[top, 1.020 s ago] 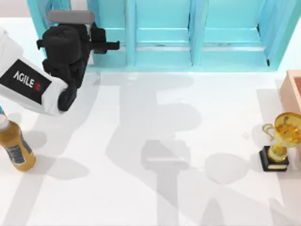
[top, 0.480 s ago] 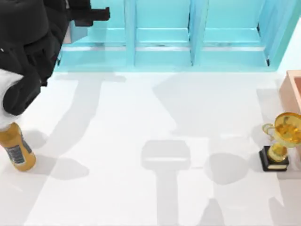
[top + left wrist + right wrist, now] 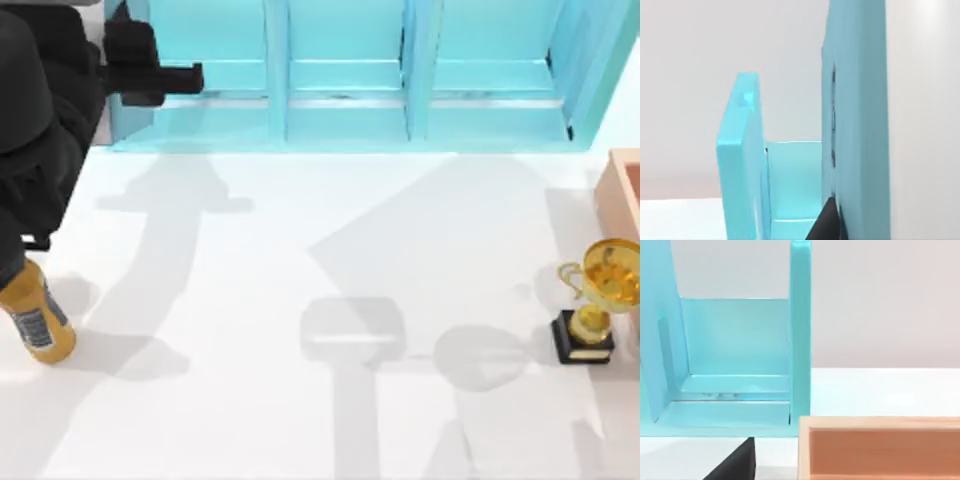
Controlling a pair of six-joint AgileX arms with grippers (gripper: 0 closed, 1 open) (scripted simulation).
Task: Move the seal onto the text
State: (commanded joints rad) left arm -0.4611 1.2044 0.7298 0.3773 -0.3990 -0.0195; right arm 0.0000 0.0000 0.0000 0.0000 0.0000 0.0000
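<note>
One black left claw [image 3: 190, 78], its grip state beyond my telling, noses against the teal shelf unit [image 3: 345, 75] above the white bench [image 3: 300, 250]; I risk clipping it, seal and book unlocated.

Left arm [image 3: 40, 120] farther toward the top-left corner, end effector [image 3: 175, 78] now over the teal shelf unit [image 3: 345, 75].
</note>
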